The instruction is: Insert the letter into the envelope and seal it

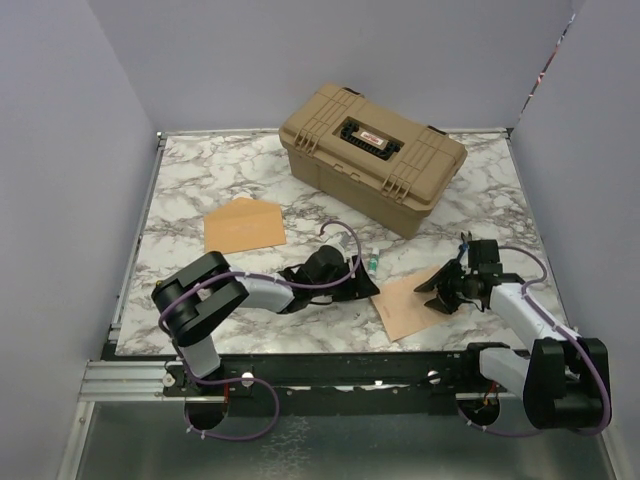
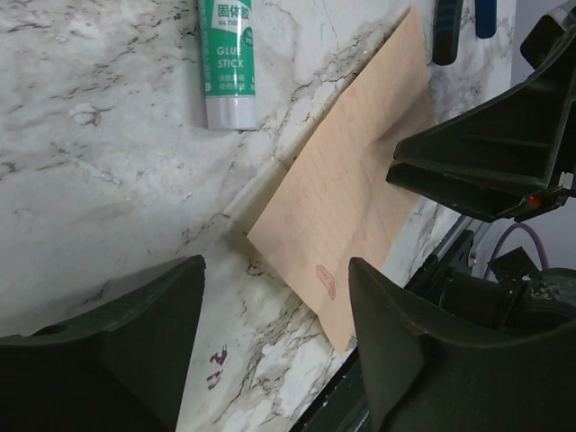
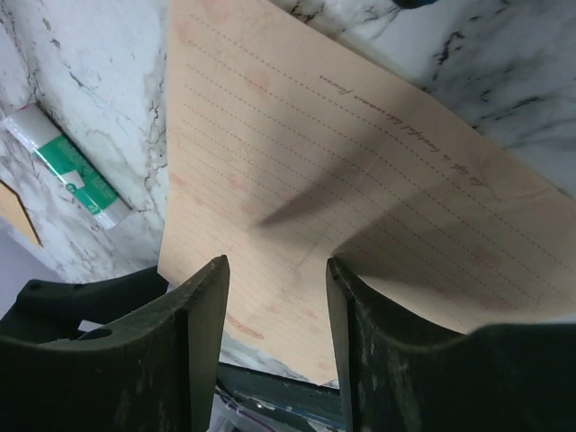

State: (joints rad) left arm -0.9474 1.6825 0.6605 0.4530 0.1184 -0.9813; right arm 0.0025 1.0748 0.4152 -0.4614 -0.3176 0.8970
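**Overhead and wrist views of the opening stage — no part of the task is yet accomplished.** The letter (image 1: 405,310) lies on the marbled bench (image 1: 200,170) near its front edge, in front of the right arm and entirely outside the envelope (image 1: 245,228). The envelope rests flat, well apart from the letter, toward the left and farther back. Its pointed flap is directed away from the arms; whether the flap is lifted cannot be told. A glue stick (image 2: 227,63) lies on the bench between the two papers, near the letter, and a tan hard case (image 1: 375,150) stands closed at the rear.

The right fingers (image 3: 180,351) stand partly apart above the near portion of the letter, with the ruled sheet visible through the gap. They have hold of nothing that can be seen, and contact with the paper cannot be confirmed. The left fingers (image 2: 117,351) stand wider apart and empty, low over the bench, facing one corner of the letter from the left.

Judged from this layout, every step remains — picking up the letter, bringing it to the envelope, sliding it in, folding the flap and sealing it, presumably with the glue stick.
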